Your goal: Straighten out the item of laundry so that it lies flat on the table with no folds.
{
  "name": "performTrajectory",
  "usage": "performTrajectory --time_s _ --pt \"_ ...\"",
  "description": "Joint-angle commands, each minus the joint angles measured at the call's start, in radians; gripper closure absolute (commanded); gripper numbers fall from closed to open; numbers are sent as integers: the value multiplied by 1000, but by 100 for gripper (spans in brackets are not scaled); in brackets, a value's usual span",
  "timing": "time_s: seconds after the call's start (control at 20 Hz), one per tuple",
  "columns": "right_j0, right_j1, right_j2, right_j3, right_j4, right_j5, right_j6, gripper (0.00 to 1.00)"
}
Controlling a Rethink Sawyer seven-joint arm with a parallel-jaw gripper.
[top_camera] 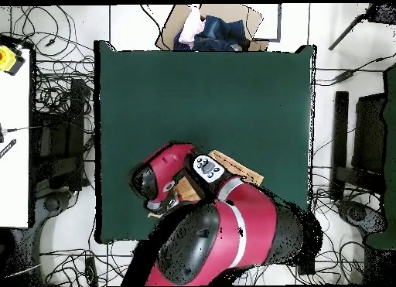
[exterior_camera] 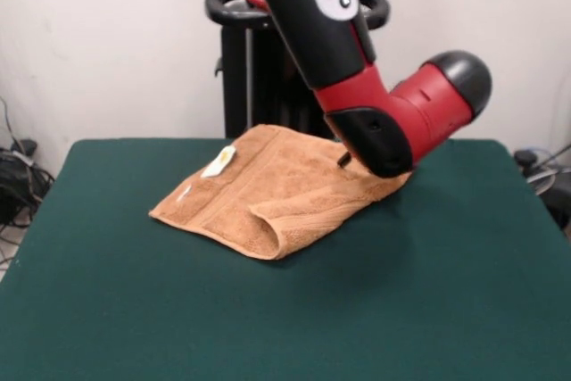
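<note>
A wide rectangular tabletop [exterior_camera: 134, 310] covered in dark green felt-like material is seen, much larger than what it carries. One thing is laid directly on it: a light orange-tan terry towel [exterior_camera: 268, 189], placed toward the far edge in the front view. The towel is not spread flat; it is doubled over on itself, with a rounded fold facing the near side and a woven band running along its near right edge. A small white tag [exterior_camera: 219, 161] is seen on its upper surface near the far left corner. In the overhead view only a strip of the towel [top_camera: 236, 166] is shown.
</note>
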Motion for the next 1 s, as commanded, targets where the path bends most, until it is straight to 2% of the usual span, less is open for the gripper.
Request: performTrajectory --time_s 0.05,0.15,0.6,1.0 --pt "-114 10 93 -330 -263 -516 -220 0" --pt "-134 14 114 -329 -259 -505 -257 0" --pt "-232 25 203 -298 -177 -393 -550 0" --pt "-324 -65 269 -189 -96 -230 -831 0"
